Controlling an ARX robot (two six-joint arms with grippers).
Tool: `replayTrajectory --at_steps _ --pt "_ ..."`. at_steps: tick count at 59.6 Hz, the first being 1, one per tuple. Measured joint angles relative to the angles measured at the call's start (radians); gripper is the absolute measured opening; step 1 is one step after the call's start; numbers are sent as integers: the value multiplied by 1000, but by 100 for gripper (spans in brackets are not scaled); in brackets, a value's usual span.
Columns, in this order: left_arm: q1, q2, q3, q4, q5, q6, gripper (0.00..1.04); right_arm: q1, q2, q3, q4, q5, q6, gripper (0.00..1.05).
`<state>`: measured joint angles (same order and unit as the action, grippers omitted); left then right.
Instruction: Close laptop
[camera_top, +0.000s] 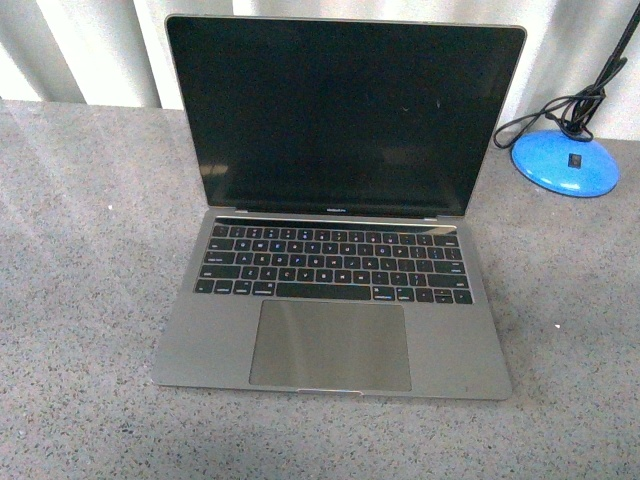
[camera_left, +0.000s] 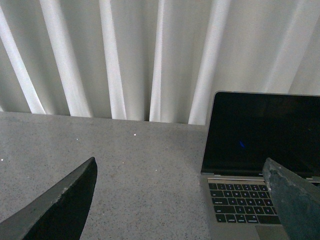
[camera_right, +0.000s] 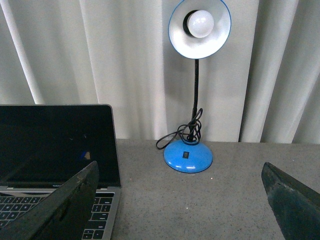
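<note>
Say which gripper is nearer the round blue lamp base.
Right. The right gripper faces the round blue lamp base directly; the left gripper is beyond the space-grey metal laptop, lamp unseen there.

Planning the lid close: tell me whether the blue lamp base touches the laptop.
Apart. The front view shows a strip of bare table between the laptop and the lamp base; the right wrist view shows the same gap.
</note>
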<state>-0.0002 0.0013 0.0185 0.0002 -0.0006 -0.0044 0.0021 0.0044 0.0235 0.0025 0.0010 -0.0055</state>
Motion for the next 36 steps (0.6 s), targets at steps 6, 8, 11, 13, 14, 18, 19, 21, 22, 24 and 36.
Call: replayTrajectory --at_steps 6,8,11,13,14,18,19,21,22,24,36 --pt "0 0 0 0 0 0 98 0 0 0 0 0 0 95" --pt "0 0 0 0 0 0 98 0 0 0 0 0 0 95" --pt "0 0 0 0 0 0 98 0 0 0 0 0 0 95" --pt "0 0 0 0 0 0 98 0 0 0 0 0 0 95" --pt "0 0 0 0 0 0 98 0 0 0 0 0 0 95" --pt "0 0 0 0 0 0 98 0 0 0 0 0 0 95" --pt "0 0 0 0 0 0 98 0 0 0 0 0 0 95" --pt "0 0 0 0 0 0 98 0 0 0 0 0 0 95" --pt "0 0 0 0 0 0 98 0 0 0 0 0 0 95" --pt "0 0 0 0 0 0 98 0 0 0 0 0 0 95" --pt "0 0 0 0 0 0 98 0 0 0 0 0 0 95"
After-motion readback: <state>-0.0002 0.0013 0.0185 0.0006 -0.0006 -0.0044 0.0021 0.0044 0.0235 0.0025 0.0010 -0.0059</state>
